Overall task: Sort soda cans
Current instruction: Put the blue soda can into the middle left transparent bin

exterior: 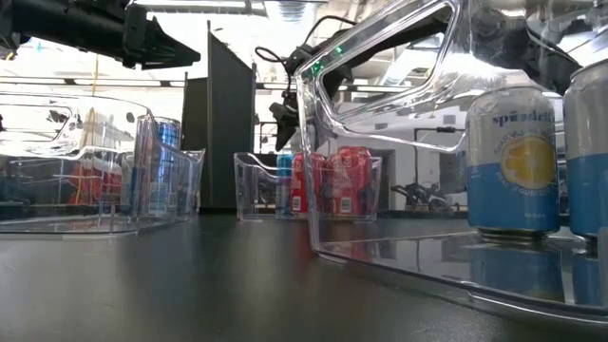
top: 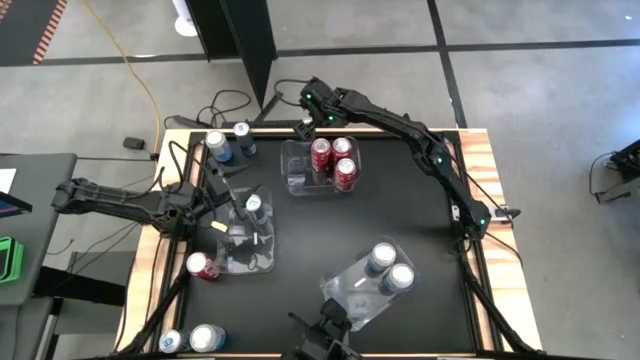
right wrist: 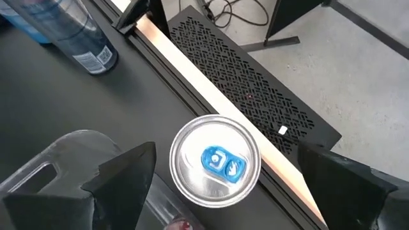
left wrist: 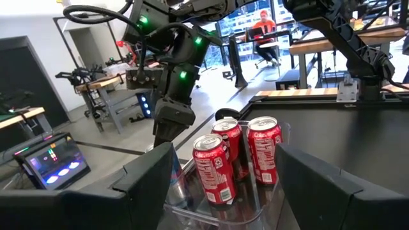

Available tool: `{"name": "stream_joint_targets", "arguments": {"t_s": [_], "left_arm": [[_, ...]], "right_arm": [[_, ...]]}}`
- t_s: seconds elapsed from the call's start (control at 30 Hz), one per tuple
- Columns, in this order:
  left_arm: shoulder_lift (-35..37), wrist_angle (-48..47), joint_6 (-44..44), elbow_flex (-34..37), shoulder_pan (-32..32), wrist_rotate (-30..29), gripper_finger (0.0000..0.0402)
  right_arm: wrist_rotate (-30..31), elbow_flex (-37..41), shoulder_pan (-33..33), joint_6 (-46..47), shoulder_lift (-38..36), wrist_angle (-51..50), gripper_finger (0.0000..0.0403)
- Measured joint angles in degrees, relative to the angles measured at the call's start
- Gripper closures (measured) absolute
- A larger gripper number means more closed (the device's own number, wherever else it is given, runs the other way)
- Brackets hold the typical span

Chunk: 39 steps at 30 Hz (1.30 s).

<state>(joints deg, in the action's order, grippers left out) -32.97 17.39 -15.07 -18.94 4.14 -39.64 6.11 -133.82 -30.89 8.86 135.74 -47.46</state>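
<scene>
The right gripper (right wrist: 217,172) hung wide open above a blue-tabbed soda can (right wrist: 215,160) by the table's far edge; it needed to drop and close. The left gripper (left wrist: 223,198) waited, half-open and empty, near the left edge.

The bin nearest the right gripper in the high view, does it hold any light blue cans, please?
No, that clear bin shows three red cans, with the open right gripper hovering at its far corner.

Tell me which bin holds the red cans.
The bin at the table's far edge, beside the right end effector: three red cans stand in it. The near bin holds two light-blue cans, the left bin one dark-blue can.
</scene>
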Motion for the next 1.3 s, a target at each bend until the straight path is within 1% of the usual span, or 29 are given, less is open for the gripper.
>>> {"name": "stream_joint_targets", "arguments": {"t_s": [0.1, 0.3, 0.43, 0.77, 1.03, 1.3], "left_arm": [[0.0, 0.0, 0.0, 0.0, 0.0, 0.0, 0.0132], [0.0, 0.0, 0.1, 0.0, 0.0, 0.0, 0.0132], [0.0, 0.0, 0.1, 0.0, 0.0, 0.0, 0.0132], [0.0, 0.0, 0.1, 0.0, 0.0, 0.0, 0.0132], [0.0, 0.0, 0.1, 0.0, 0.0, 0.0, 0.0132], [0.0, 0.0, 0.1, 0.0, 0.0, 0.0, 0.0132]], "right_arm": [[0.0, 0.1, 0.0, 0.4, 0.6, -1.0, 0.0003], [0.2, 0.0, 0.1, 0.5, 2.2, 2.0, 0.0003], [1.3, 0.0, 0.1, 0.4, 2.4, 1.6, 0.0003], [1.6, 0.0, 0.1, -0.2, 2.4, 1.6, 0.0005], [1.9, 0.0, 0.2, -1.2, 2.4, 1.4, 0.0037], [1.9, 0.0, 0.7, -1.8, 2.4, 1.2, 0.0079]]}}
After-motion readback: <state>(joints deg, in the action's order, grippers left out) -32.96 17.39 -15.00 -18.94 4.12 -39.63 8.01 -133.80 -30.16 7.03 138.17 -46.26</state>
